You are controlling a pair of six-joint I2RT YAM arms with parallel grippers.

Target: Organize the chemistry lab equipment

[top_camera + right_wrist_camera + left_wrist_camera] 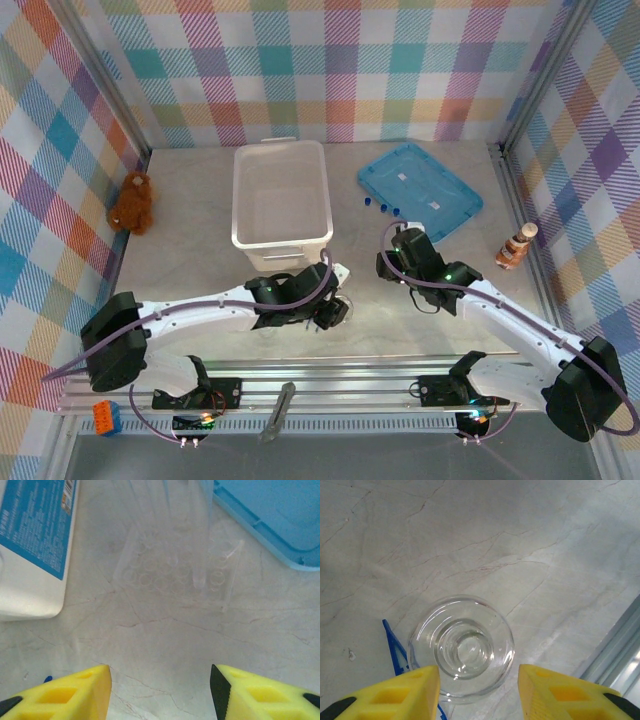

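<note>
While my left fingers (427, 680) hang straight above the round flask (461, 647), the step in hand, as I judge it, is picking up that flask. They are spread partway, one to each side of its near edge, and nothing is pinched between them (whether a pad brushes the glass I cannot tell). The flask stands upright on the counter (545, 555), mouth up. The dark-blue tweezers (394, 647) lie just beside it at its 9 o'clock. Seen from above, the white bin (282, 195) sits at 11 o'clock from these fingers.

My right fingers (100, 680) are spread wide, with bare counter between them. At their 12 o'clock stands the clear rack (175, 575) with thin tubes (200, 555) upright in it. The bin's labelled wall is at 10 o'clock and the blue lid (280, 515) at 2 o'clock.

Next, I think, the left fingers must come down until they straddle the flask's neck, centre on it, and close gently, since smooth round glass could slip or roll (and the tweezers are near enough to get nudged). Then comes a level lift, probably toward the bin at 11 o'clock. The right fingers would have to reach on toward 12 o'clock before they could take a tube.
</note>
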